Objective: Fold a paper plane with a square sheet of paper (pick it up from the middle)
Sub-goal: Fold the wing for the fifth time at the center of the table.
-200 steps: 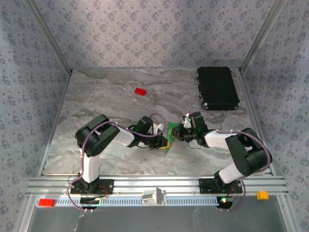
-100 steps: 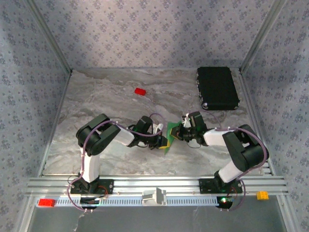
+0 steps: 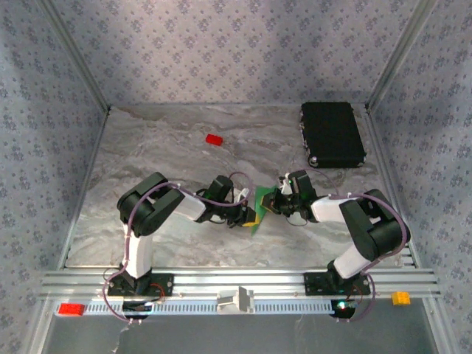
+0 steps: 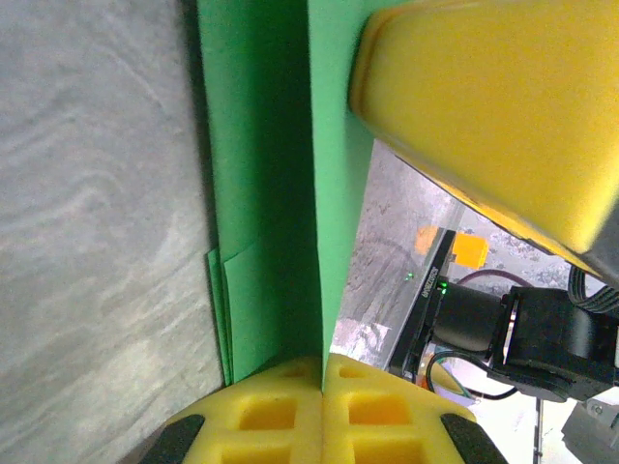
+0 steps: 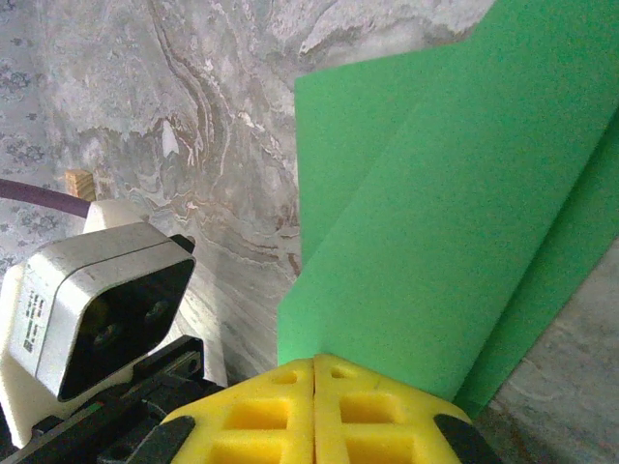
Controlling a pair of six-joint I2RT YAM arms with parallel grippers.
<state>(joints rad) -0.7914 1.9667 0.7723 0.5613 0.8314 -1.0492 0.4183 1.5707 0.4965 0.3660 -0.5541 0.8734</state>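
The square sheet of paper, already creased into several green layers, sits between the two arms near the front middle of the marble surface. The left jaws are clamped on one folded edge, their yellow pads pressed together with the paper in the seam. The right jaws are shut and press on the paper's face, pads meeting on the green sheet. A small red block and a black case lie well apart, farther back.

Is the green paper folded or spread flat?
Folded. The green paper shows several overlapping layers with straight creases in both wrist views.
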